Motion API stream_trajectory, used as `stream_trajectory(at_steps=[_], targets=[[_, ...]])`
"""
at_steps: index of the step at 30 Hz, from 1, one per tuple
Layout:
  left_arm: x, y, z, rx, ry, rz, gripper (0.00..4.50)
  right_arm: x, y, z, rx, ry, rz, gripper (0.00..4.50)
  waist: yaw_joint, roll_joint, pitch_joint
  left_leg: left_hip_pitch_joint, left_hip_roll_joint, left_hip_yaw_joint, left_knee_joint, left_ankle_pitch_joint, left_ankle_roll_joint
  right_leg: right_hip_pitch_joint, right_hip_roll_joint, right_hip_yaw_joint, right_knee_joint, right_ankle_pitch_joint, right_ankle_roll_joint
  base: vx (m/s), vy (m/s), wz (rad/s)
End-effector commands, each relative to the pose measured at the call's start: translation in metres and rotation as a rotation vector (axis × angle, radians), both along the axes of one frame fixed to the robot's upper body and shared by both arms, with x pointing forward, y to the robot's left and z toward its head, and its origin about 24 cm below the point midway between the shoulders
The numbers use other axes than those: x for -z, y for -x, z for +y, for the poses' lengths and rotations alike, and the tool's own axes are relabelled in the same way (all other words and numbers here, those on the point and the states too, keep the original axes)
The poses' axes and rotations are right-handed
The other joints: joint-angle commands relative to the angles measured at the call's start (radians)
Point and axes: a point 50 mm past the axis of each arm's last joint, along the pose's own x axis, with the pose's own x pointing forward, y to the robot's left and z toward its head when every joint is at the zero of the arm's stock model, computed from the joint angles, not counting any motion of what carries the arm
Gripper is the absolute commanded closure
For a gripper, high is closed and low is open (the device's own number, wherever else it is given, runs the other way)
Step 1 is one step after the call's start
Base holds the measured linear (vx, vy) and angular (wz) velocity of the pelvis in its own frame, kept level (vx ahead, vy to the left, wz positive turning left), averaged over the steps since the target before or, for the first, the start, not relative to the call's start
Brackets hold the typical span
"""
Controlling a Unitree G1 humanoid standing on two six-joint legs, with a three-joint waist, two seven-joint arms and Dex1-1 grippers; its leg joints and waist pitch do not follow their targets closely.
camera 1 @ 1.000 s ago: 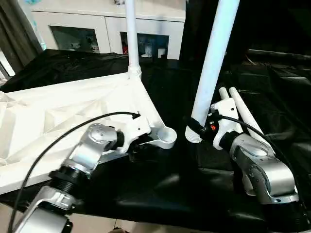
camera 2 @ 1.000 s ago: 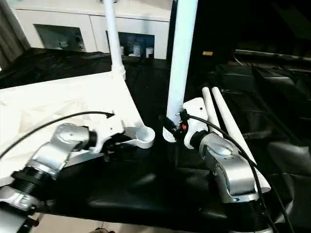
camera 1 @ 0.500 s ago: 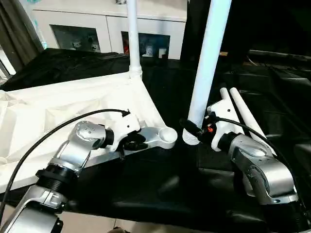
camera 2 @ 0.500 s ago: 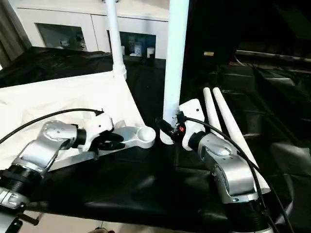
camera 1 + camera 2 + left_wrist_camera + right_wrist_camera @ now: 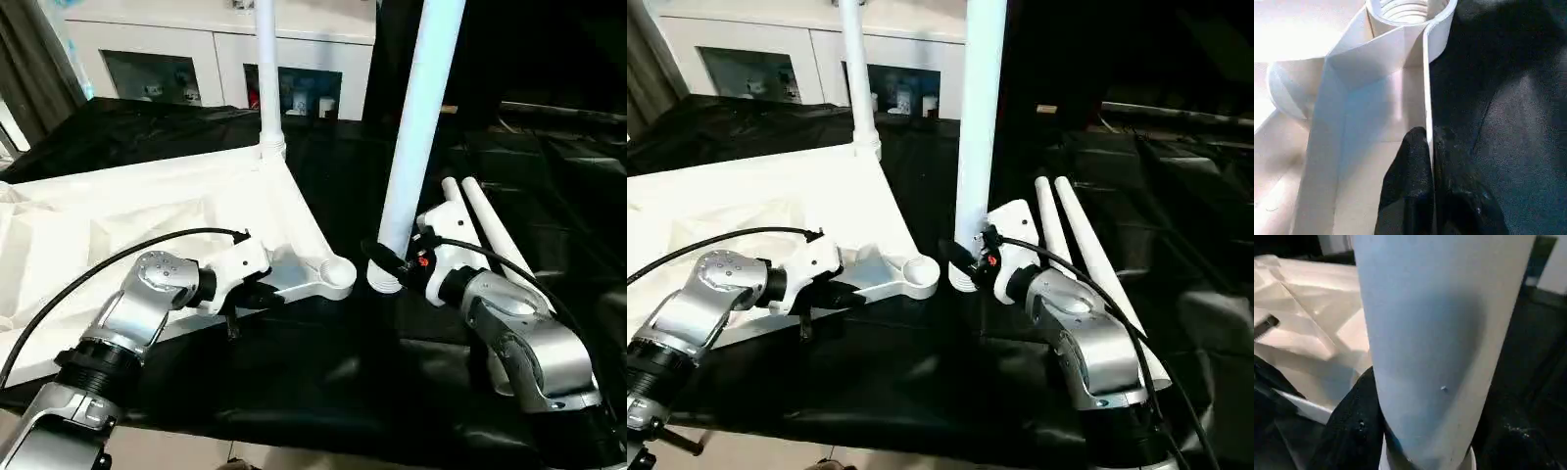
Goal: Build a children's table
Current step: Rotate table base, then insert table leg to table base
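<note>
The white table top (image 5: 147, 206) lies upside down on a black cloth, its near corner socket (image 5: 338, 272) facing up. One white leg (image 5: 265, 69) stands in the far corner socket. My left gripper (image 5: 257, 294) is shut on the top's near rim (image 5: 1426, 88), a black finger (image 5: 1410, 186) on each side of the thin wall, a short way from the socket (image 5: 1405, 7). My right gripper (image 5: 392, 262) is shut on the lower end of a second leg (image 5: 416, 117), held nearly upright with its foot just right of the near socket. One of the right fingers (image 5: 1352, 426) shows in front of the leg.
Two more white legs (image 5: 490, 225) lie side by side on the cloth behind my right arm. A white cabinet (image 5: 196, 59) with glass fronts stands at the back. Black cloth covers the work surface around the top.
My left gripper has slid left along the near rim, away from the corner socket, and closed on the rim. The held leg's foot has edged slightly toward the socket.
</note>
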Motion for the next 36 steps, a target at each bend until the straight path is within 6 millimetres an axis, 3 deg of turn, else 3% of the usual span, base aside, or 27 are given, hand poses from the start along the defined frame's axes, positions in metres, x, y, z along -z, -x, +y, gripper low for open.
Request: stream_trajectory(at_steps=[1,7,9,10,11,12,13,18,29,36], targets=[[-0.005,-0.001,-0.005,0.01,0.047,-0.042,4.5,-0.008,-0.003,0.006,-0.035,-0.043,-0.021,2.59,0.002,-0.01,-0.065,0.026,0.043,-0.011,-0.075,-0.197,0.004,0.033,-0.04,0.024,-0.066,-0.17,-0.192,0.0,0.0,0.0],[-0.009,0.006,-0.023,0.071,0.112,-0.038,4.5,-0.011,-0.016,0.018,-0.087,-0.137,0.034,2.59,-0.003,-0.006,-0.068,0.025,0.042,-0.011,-0.074,-0.178,0.002,0.035,-0.038,0.023,-0.06,-0.128,-0.208,0.0,0.0,0.0],[-0.008,0.007,-0.029,0.087,0.116,-0.038,4.5,-0.006,-0.022,0.02,-0.102,-0.124,0.079,2.59,-0.001,-0.015,-0.071,0.025,0.042,-0.008,-0.07,-0.146,0.014,0.038,-0.037,0.022,-0.055,-0.087,-0.218,0.0,0.0,0.0],[-0.008,0.006,-0.03,0.09,0.116,-0.04,4.5,-0.003,-0.024,0.021,-0.111,-0.114,0.109,2.59,0.003,-0.011,-0.071,0.026,0.041,-0.007,-0.069,-0.132,0.022,0.036,-0.037,0.022,-0.054,-0.076,-0.224,0.0,0.0,0.0],[-0.008,0.006,-0.031,0.09,0.116,-0.04,4.5,-0.002,-0.025,0.021,-0.114,-0.113,0.115,2.59,0.002,-0.02,-0.071,0.024,0.04,-0.005,-0.068,-0.127,0.028,0.038,-0.036,0.021,-0.054,-0.073,-0.226,0.0,0.0,0.0],[-0.008,0.006,-0.031,0.09,0.116,-0.041,4.5,-0.001,-0.025,0.022,-0.118,-0.113,0.127,2.59,0.006,-0.015,-0.071,0.026,0.041,-0.005,-0.067,-0.118,0.032,0.037,-0.038,0.022,-0.054,-0.073,-0.226,0.0,0.0,0.0],[-0.009,0.005,-0.032,0.089,0.117,-0.042,4.5,0.001,-0.026,0.023,-0.126,-0.109,0.141,2.59,0.007,-0.021,-0.071,0.024,0.041,-0.004,-0.067,-0.112,0.037,0.039,-0.038,0.022,-0.053,-0.069,-0.222,0.0,0.0,0.0],[-0.012,0.003,-0.034,0.083,0.122,-0.046,4.5,0.011,-0.029,0.029,-0.169,-0.052,0.197,2.59,0.007,-0.025,-0.067,0.025,0.043,-0.003,-0.07,-0.144,0.027,0.035,-0.042,0.021,-0.06,-0.153,-0.21,0.0,0.0,0.0],[-0.012,0.003,-0.036,0.087,0.123,-0.042,4.5,0.017,-0.037,0.032,-0.174,-0.026,0.23,2.6,0.006,-0.02,-0.07,0.025,0.042,-0.002,-0.067,-0.139,0.022,0.035,-0.041,0.022,-0.057,-0.134,-0.208,0.0,0.0,0.0],[-0.011,0.003,-0.035,0.086,0.121,-0.036,4.5,0.024,-0.038,0.026,-0.141,-0.102,0.255,2.6,0.005,-0.019,-0.071,0.026,0.042,-0.001,-0.067,-0.145,0.021,0.035,-0.039,0.022,-0.057,-0.123,-0.214,0.0,0.0,0.0]])
